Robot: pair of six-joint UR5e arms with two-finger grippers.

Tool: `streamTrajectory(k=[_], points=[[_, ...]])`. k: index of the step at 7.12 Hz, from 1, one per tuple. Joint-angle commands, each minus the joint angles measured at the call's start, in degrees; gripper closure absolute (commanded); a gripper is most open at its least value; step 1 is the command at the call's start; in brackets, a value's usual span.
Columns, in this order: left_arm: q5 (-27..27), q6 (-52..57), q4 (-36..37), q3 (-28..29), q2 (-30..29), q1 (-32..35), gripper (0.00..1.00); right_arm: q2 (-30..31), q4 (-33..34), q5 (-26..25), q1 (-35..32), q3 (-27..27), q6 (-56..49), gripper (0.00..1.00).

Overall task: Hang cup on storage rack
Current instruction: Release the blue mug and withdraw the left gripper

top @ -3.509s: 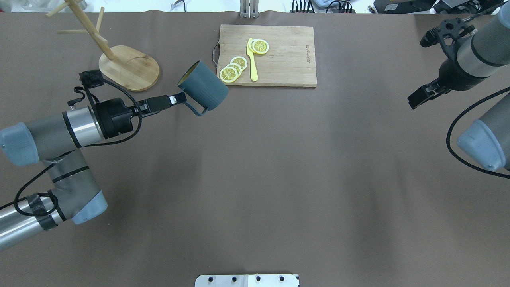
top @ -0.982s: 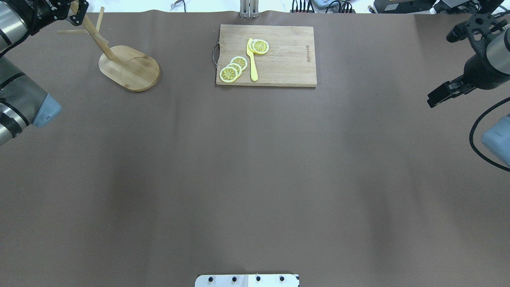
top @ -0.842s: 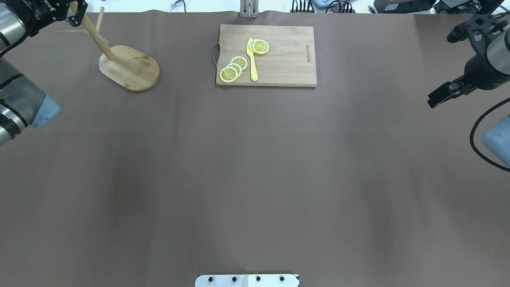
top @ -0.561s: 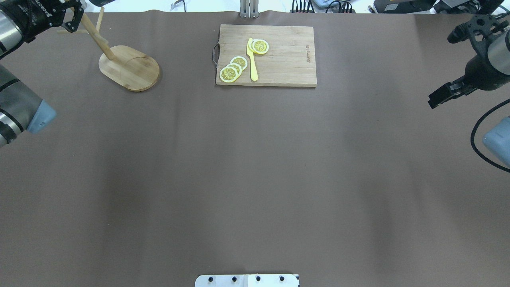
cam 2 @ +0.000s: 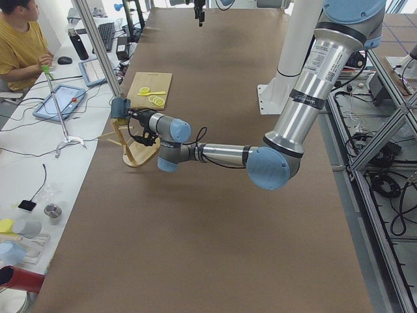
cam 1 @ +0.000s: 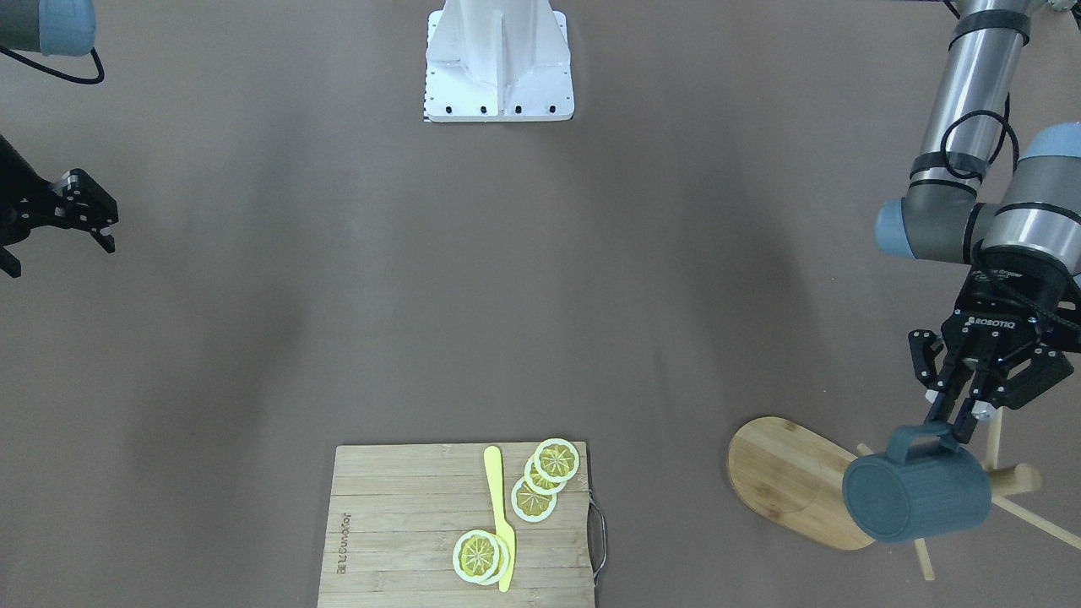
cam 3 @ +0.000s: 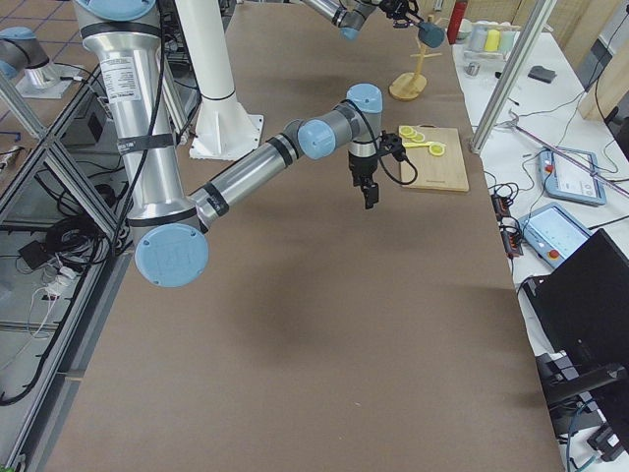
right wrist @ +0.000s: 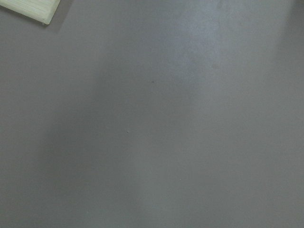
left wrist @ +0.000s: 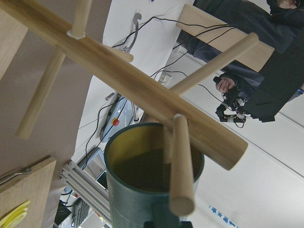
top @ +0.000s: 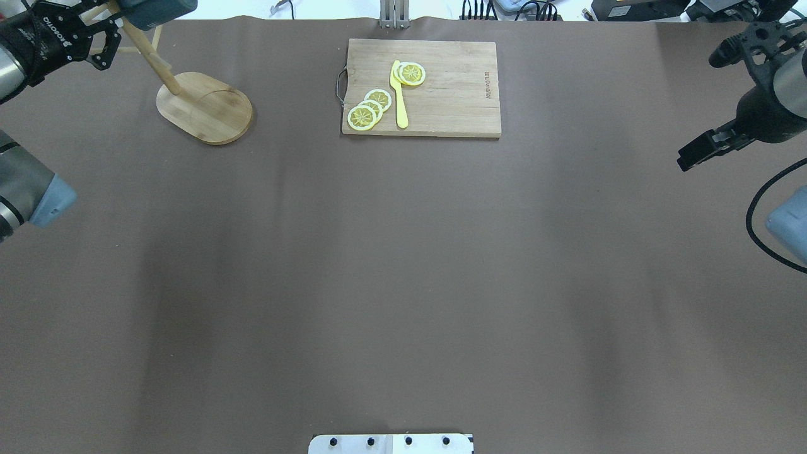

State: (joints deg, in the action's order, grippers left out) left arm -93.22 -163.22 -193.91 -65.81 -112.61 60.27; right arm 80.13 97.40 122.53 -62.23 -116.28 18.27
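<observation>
The slate blue-grey cup (cam 1: 916, 494) hangs on its side over the storage rack (cam 1: 785, 481), whose pegs spread out behind it. My left gripper (cam 1: 958, 426) is shut on the cup's loop handle from the side. In the left wrist view a peg (left wrist: 182, 166) crosses the cup's yellowish mouth (left wrist: 142, 166), its end close to the handle; I cannot tell whether it passes through the loop. In the overhead view only the cup's edge (top: 157, 6) shows, at the top. My right gripper (cam 1: 59, 257) looks open and empty, far from the rack.
A rectangular cutting board (top: 441, 94) with lemon slices (top: 369, 110) and a yellow knife (top: 398, 94) lies at the table's far middle. The rack's oval base (top: 205, 107) stands at the far left. A person sits beyond the table's far edge (cam 2: 19, 45).
3.5 s ago my left gripper held the cup high near the cutting board. Over the last second it has shifted by the rack's top, and the cup has come into view at the top edge.
</observation>
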Motion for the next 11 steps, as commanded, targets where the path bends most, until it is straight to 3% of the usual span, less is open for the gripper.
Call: streamTrajectory(k=[1,3,4,5,7,9,10,11], points=[[0.0,0.4,-0.2,0.1,0.8,-0.1,1.0,0.2,0.1,0.1,0.0,-0.8,0.1,0.0],[-0.1,0.5,-0.5,0.0,1.0,-0.1,1.0,0.6,0.1,0.1,0.1,-0.8,0.1,0.0],[-0.1,0.6,-0.3,0.0,0.9,-0.1,0.79,0.5,0.1,0.1,0.1,-0.8,0.1,0.0],[-0.3,0.7,-0.3,0.1,0.9,-0.2,0.44,0.6,0.1,0.1,0.1,-0.8,0.1,0.0],[-0.6,0.7,-0.3,-0.2,0.9,-0.2,0.02,0.6,0.1,0.1,0.1,-0.7,0.1,0.0],[-0.9,0.7,-0.4,-1.9,1.1,-0.1,0.01,0.6,0.1,0.2,0.1,-0.7,0.0,0.0],[-3.2,1.1,-0.5,-6.0,3.8,-0.1,0.01,0.8,0.1,0.2,0.0,-0.5,-0.1,0.0],[-5.1,8.2,-0.1,-11.6,7.1,0.0,0.01,1.7,0.1,0.3,-0.7,-0.4,-0.8,0.0]])
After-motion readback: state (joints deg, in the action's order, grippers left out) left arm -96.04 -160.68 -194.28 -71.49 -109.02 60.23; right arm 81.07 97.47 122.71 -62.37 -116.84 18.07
